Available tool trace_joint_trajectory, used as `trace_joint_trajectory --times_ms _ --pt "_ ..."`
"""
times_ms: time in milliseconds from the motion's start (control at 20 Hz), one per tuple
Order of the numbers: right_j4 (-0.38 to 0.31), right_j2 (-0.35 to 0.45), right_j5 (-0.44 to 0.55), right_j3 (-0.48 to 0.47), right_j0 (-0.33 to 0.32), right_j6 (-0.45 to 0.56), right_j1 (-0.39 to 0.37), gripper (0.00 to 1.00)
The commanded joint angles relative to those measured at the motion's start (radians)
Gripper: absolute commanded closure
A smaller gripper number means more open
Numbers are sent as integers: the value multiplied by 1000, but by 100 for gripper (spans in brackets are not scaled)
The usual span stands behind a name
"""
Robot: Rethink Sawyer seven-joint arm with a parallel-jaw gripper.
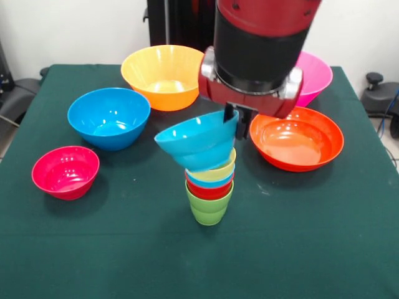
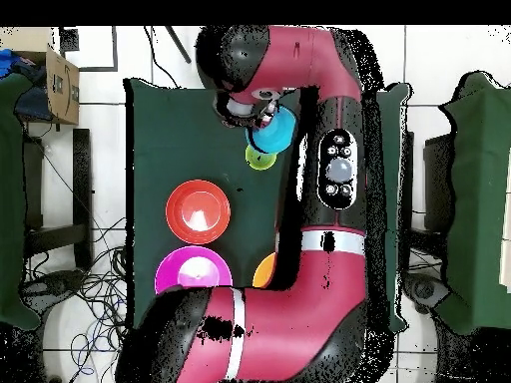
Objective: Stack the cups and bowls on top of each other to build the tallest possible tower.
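Worktop dark green. Bowls: yellow-orange, pink, red-orange, blue, magenta, light blue. Stacked cups: yellowish, light blue, red, lime green. Arm red and black.

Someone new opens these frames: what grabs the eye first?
The tower at mid-table: a narrow stack of cups on a lime green base, with a small light blue bowl held tilted above it, not level. The gripper is at that bowl's raised rim, the red and black arm filling the top of the front view. Five loose bowls ring the stack: magenta bowl, blue bowl, yellow-orange bowl, pink bowl, red-orange bowl.
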State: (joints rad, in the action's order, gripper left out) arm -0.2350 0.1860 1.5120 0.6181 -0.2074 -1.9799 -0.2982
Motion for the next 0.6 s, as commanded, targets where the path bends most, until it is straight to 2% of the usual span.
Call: trace_joint_trajectory --times_ms 50,100,150,300,450,600 --pt "-54 8 80 -74 15 21 49 100" --pt "-55 4 90 -80 15 24 51 100" --pt "-48 -12 66 -24 12 25 27 100" --pt "-50 -29 87 -15 13 28 22 100" --pt "-46 -51 55 37 17 20 7 100" --pt "-40 -63 59 36 20 25 6 100"
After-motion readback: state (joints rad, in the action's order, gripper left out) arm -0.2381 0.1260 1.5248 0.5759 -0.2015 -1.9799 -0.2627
